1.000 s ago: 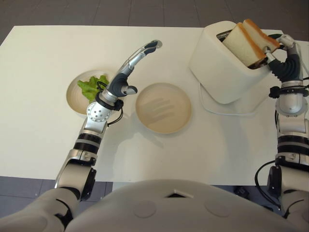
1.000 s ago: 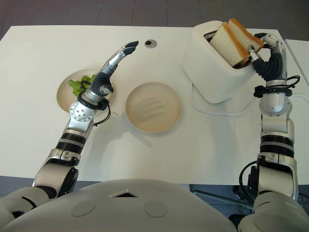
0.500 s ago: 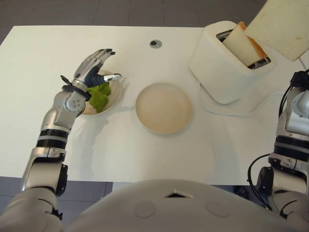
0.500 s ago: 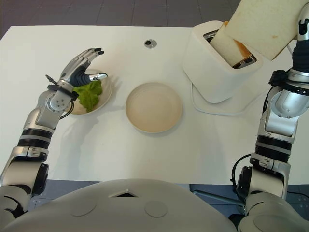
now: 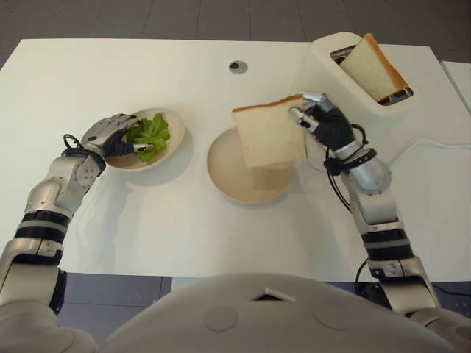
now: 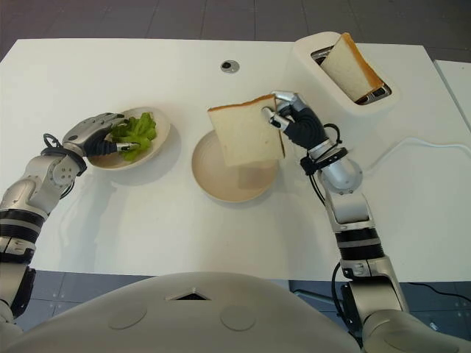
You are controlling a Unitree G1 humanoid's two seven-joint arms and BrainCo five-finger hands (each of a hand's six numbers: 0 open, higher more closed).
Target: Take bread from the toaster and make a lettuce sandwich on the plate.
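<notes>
Two bread slices: first slice (image 5: 268, 138) clamped in right robot hand (image 5: 324, 125), over the one plate (image 5: 221, 175); second slice (image 5: 372, 66) in toaster (image 5: 324, 70) beyond. Left robot hand (image 5: 107, 136) at lettuce (image 5: 151, 131) bowl (image 5: 179, 141), grip unclear. Plate well off surface (image 5: 184, 235) edges.

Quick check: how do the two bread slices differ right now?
The held slice is gripped by the right hand above the plate; the toaster slice leans in a slot of the toaster. The held slice shows its whole face; the toaster slice's lower part is hidden. Both are pale with a brown crust.
</notes>
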